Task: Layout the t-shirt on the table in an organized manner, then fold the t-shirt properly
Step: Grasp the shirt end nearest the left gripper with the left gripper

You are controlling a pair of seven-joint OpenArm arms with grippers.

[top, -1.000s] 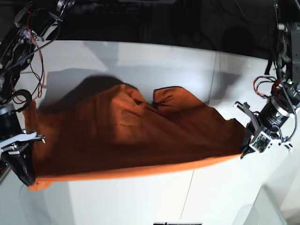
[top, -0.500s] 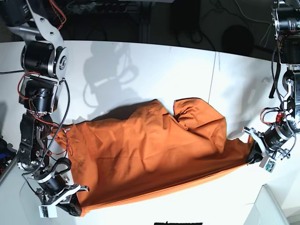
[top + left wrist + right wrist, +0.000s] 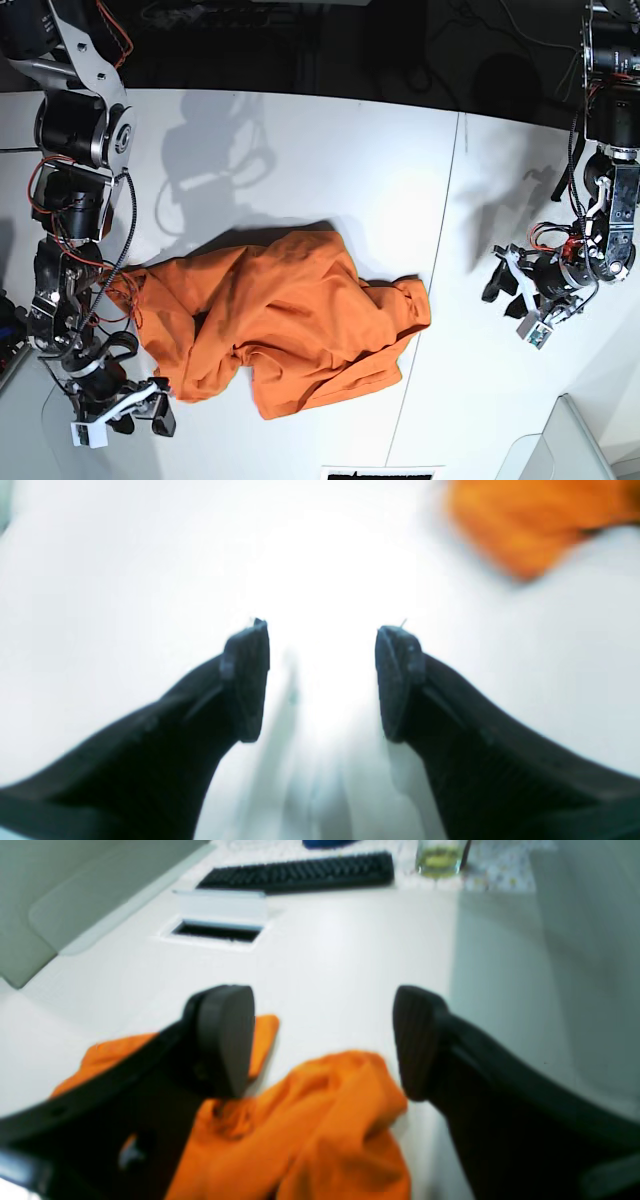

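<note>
shirt: I see the orange shirt (image 3: 285, 325) lying crumpled in a loose heap on the table (image 3: 330, 170), left of the seam (image 3: 440, 260) in the base view, folds bunched, not spread out.
left gripper: my left gripper (image 3: 513, 297) sits on the base view's right, well apart from the shirt. Left wrist view shows both fingers (image 3: 243, 680) spread wide with only bare white table between them, nothing held. A blurred orange corner of shirt shows at the top right of that view.
right gripper: my right gripper (image 3: 140, 417) is at the base view's lower left, just beside the shirt's near edge. Right wrist view shows the jaws wide apart, with a bunched orange fold lying below and between the fingers (image 3: 225, 1040). Neither pad is pressed on it, so I read it as holding nothing.
table: white, matte, one thin dark seam running front to back.
background: past the shirt in the right wrist view I see a black keyboard (image 3: 300, 871), a glass (image 3: 441, 856) and a cable slot (image 3: 217, 931), all blurry.
</note>
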